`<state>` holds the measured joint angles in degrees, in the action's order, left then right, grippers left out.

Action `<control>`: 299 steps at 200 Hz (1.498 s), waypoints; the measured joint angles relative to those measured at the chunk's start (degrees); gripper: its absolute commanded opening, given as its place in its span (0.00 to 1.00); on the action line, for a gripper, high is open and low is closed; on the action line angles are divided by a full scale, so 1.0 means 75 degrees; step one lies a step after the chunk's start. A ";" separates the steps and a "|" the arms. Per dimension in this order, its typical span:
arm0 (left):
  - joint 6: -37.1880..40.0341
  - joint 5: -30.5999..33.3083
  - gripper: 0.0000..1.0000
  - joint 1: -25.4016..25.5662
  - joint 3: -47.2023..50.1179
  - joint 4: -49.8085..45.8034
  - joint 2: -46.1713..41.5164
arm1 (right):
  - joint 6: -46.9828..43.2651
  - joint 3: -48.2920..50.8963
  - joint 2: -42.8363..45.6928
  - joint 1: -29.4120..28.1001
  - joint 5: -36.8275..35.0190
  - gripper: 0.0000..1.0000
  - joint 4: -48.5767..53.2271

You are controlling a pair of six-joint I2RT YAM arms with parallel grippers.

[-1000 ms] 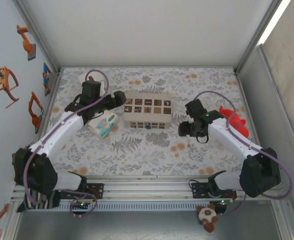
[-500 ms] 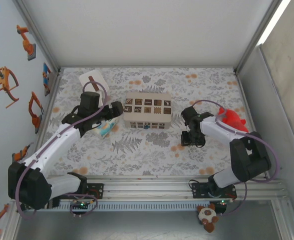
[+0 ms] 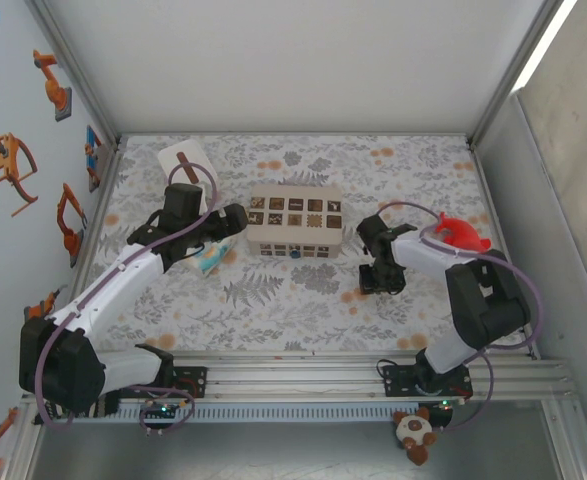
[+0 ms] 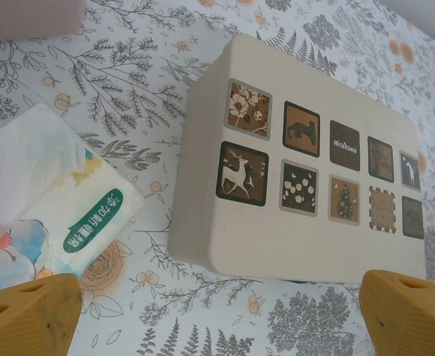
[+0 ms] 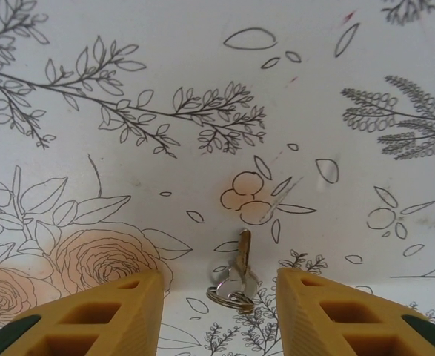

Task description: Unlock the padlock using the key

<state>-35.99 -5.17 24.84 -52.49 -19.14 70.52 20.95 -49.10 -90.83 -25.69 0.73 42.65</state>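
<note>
Right wrist view: my right pincer (image 5: 217, 276) stands parted, grasping nothing, astride the small silver key on its ring (image 5: 237, 268), which lies flat on the floral-printed tabletop (image 5: 202, 89), so my tips may skid off the thin metal and flick it aside.

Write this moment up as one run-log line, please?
right arm: jaws apart, either side of key | left arm: jaws wide, beside box | key: not yet gripped

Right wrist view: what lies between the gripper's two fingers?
In the right wrist view, the key on its ring lies on the floral tabletop between the fingers of the right gripper, apart from both.
</note>
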 measured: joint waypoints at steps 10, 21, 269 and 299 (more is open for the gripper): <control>-0.0006 0.0000 0.96 0.0000 0.0000 0.0000 0.0009 | 0.0003 -0.0003 -0.0038 -0.0026 0.0012 0.40 -0.0003; -0.0009 0.0000 0.96 0.0006 0.0000 -0.0003 0.0023 | -0.0003 -0.0020 -0.0064 -0.0050 0.0017 0.38 0.0012; -0.0061 -0.0020 0.96 0.0035 0.0000 -0.0029 0.0032 | 0.0006 -0.0347 -0.0291 -0.0466 -0.0251 0.13 0.0280; -0.0061 -0.0015 0.96 0.0035 0.0000 -0.0035 0.0029 | 0.0009 -0.0423 -0.0361 -0.0516 -0.0251 0.12 0.0277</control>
<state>-36.45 -5.28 25.10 -52.49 -19.40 70.74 21.02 -52.27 -93.54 -29.56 -1.15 44.73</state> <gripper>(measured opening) 0.960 0.121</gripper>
